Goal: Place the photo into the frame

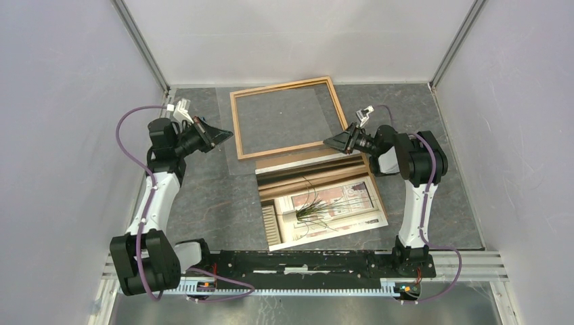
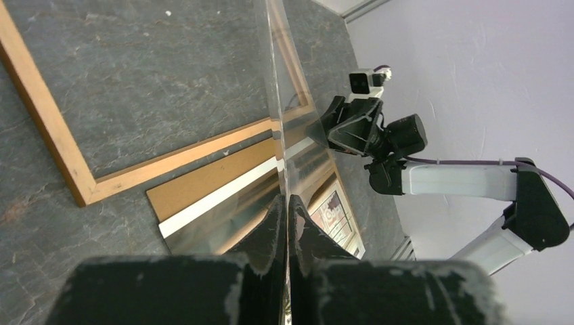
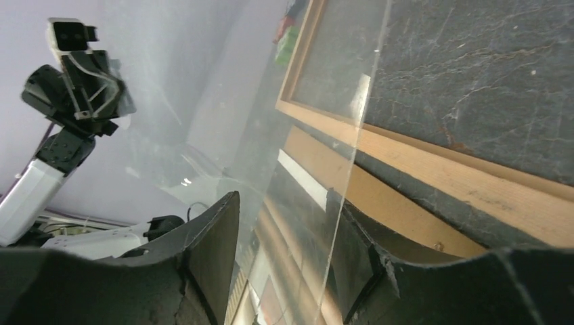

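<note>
Frame (image 1: pixel 281 86): thin light-brown wood, flat on the dark stone-patterned table (image 1: pixel 203 196), upper centre of the top view, with bare table showing through its opening.

Photo (image 1: pixel 332 203): glossy print of a spiky green plant by a window, face up. It lies just below the frame, outside it, at a slight angle, on a brown backing board (image 2: pixel 203 179) whose far strip shows between print and frame.

Clear sheet (image 3: pixel 271 169): a transparent pane spanning from one gripper to the other. It lies over most of the frame and the print's far edge.

Left gripper (image 2: pixel 285 203): left of the frame, jaws pressed together on the pane's edge.

Right gripper (image 3: pixel 284 200): right of the frame, jaws spread, with the pane passing between them.

Surroundings: pale lilac walls on three sides.
</note>
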`<state>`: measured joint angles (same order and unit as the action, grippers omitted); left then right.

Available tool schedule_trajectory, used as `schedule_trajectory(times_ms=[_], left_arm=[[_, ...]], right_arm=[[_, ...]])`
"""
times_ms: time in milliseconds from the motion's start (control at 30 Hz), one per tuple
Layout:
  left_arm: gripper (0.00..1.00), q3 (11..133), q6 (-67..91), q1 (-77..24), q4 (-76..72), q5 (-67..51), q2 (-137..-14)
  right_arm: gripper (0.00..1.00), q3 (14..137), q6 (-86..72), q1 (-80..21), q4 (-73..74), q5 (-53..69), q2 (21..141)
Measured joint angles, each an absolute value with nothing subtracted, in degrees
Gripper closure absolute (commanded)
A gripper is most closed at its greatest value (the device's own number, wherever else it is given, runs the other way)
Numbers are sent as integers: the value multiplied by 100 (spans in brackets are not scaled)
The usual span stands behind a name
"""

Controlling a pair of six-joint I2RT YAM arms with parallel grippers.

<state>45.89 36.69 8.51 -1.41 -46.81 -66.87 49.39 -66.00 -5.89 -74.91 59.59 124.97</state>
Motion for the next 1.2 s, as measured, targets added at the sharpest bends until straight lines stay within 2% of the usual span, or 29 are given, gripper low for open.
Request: schedule_trajectory(times_ms=[267,533,667,767,867,1000,1067,1200], left_arm=[[98,4477,3677,775,-753,-5015,-6497],[98,4397,3682,764,-808,-5009,-6497],[98,4383,3682,764,-810,-5002,-6497],[98,4383,3682,764,-819,-5002,-6497],[98,4383,3682,764,-827,-5004,-6497],[90,4383,3691,764,-829,-4976,-6506],[77,4386,3721,764,-812,-4917,-6521],[59,4386,3776,735,-556,-4550,-6604]], right_arm=[[55,5083,-6001,-659,-6716,5940,12495],[51,5089,-6403,-711,-7317,5951,12495],[52,5089,-6670,-714,-7719,5951,12486],[58,5089,-6674,-714,-7734,5951,12470],[70,5089,-6663,-716,-7728,5948,12470],[89,5089,-6403,-740,-7426,5902,12422],[100,5098,-6149,-746,-7100,5861,12342],[100,5280,-5485,-784,-6152,5725,12108]])
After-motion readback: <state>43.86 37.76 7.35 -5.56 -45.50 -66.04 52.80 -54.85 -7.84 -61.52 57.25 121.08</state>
